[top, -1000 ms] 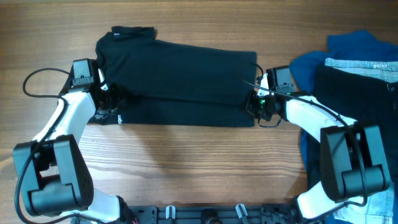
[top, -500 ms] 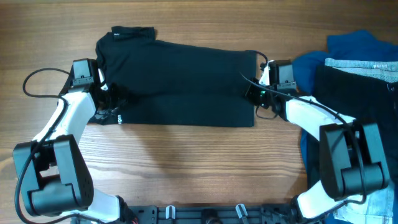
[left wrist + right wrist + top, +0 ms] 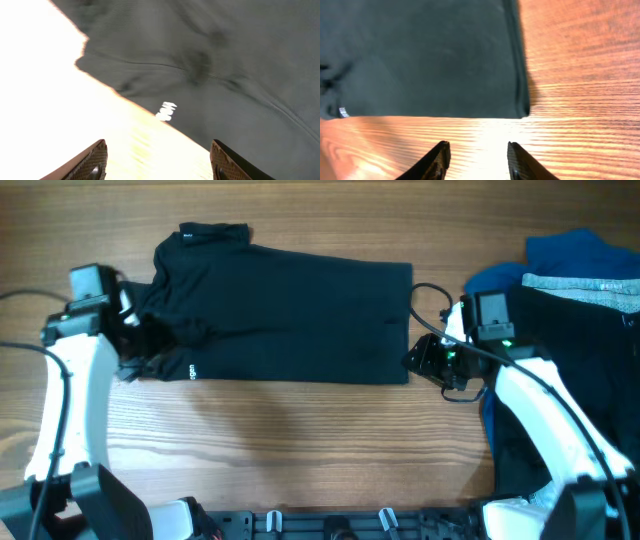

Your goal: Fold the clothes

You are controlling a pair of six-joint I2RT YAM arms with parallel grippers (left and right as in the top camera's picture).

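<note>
The black collared shirt (image 3: 285,315) lies folded lengthwise across the wooden table, collar at the upper left, white lettering near its lower left edge. My left gripper (image 3: 128,365) is open and empty just off the shirt's left sleeve; the left wrist view shows the shirt (image 3: 210,65) and its lettering ahead of the open fingers (image 3: 159,160). My right gripper (image 3: 425,360) is open and empty beside the shirt's lower right corner; the right wrist view shows that corner (image 3: 445,60) ahead of the open fingers (image 3: 477,160).
At the right edge lie a bright blue garment (image 3: 560,255) and a black garment with a grey waistband (image 3: 575,315). Bare wooden table (image 3: 300,440) lies in front of the shirt.
Both grippers have let go of the shirt and drawn back outward, left arm to the left, right arm to the right. The shirt's upper layer has settled flat.
</note>
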